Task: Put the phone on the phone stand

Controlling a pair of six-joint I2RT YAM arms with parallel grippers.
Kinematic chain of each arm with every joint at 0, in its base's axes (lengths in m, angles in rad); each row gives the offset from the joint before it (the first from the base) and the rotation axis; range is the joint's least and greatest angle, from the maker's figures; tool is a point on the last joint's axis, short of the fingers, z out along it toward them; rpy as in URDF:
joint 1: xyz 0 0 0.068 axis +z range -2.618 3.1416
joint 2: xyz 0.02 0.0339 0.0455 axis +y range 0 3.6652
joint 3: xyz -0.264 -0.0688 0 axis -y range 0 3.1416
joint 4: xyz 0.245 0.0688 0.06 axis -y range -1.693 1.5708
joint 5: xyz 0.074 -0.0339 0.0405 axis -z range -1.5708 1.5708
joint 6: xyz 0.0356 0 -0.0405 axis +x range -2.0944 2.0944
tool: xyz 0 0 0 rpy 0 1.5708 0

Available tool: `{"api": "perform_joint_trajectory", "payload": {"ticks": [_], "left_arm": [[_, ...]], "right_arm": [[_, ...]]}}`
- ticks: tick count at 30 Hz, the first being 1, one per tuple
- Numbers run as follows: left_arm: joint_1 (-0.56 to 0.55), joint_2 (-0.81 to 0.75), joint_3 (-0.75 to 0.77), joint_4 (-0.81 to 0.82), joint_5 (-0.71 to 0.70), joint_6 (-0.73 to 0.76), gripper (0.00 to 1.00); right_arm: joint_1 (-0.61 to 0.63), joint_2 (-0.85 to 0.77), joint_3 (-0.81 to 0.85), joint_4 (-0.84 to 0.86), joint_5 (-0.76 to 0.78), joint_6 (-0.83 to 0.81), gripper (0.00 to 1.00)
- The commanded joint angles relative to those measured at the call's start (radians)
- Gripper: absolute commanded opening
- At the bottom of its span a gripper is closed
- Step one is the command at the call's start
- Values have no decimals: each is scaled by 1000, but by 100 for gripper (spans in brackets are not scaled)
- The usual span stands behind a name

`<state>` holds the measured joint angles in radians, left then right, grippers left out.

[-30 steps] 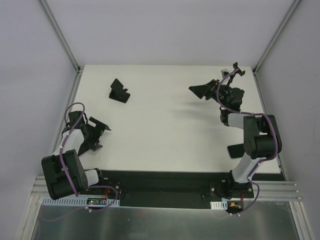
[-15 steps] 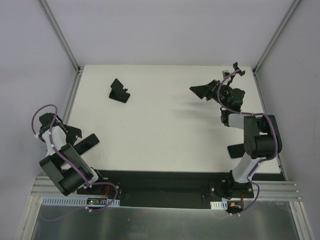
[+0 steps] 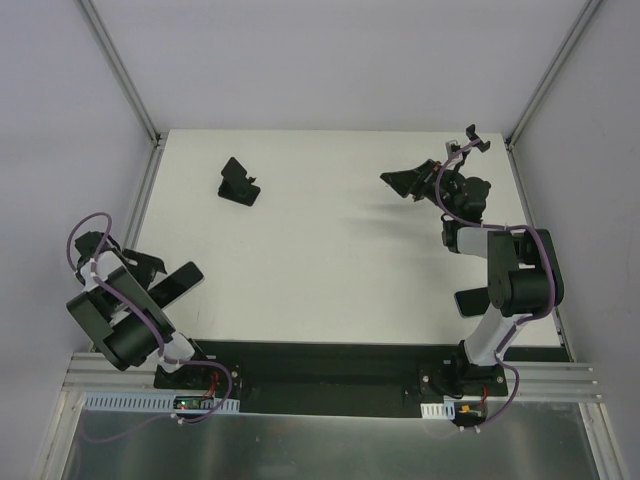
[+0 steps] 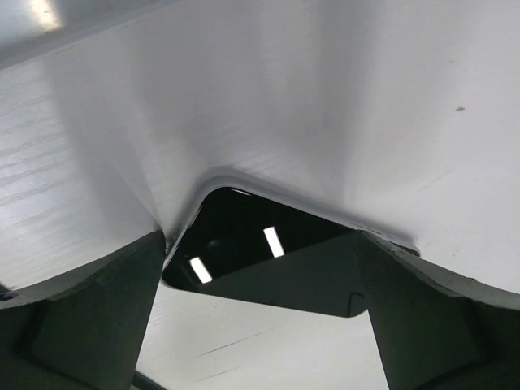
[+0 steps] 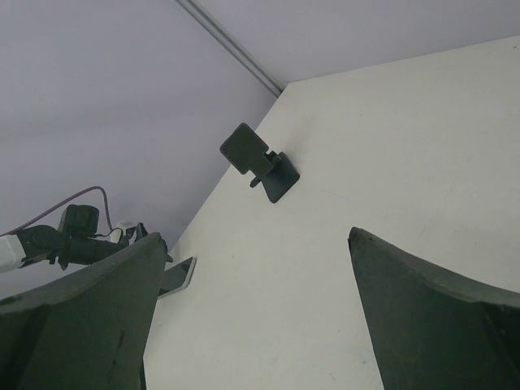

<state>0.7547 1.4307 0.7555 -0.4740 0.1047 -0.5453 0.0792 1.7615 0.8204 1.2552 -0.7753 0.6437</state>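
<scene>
My left gripper (image 4: 260, 268) is wide open with the phone (image 4: 268, 256) lying flat between its jaws, and my right gripper (image 5: 252, 317) is open too, with nothing in it, far from the phone.

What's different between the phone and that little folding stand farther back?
The phone lies flat near the left front edge of the table; the folding stand stands upright farther back. The phone is a thin slab, the stand a bent wedge with a tilted back plate. The phone's face is glossy and mirrors lights; the stand looks dull. Both are black and rest on the white table.
</scene>
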Motion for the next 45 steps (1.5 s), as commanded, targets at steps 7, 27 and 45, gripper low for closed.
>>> {"api": "perform_joint_trajectory", "payload": {"ticks": [7,27,45], "left_arm": [[-35,-67,-168,230,362,-100,99],[-284,-72,152,84,-7,64,99],[-402,301,288,71,353,351,99]], "right_arm": [[-9,6,3,128,-16,22,96],[-12,-16,-18,127,-2,2,96],[-21,-10,-13,124,-10,1,96]]}}
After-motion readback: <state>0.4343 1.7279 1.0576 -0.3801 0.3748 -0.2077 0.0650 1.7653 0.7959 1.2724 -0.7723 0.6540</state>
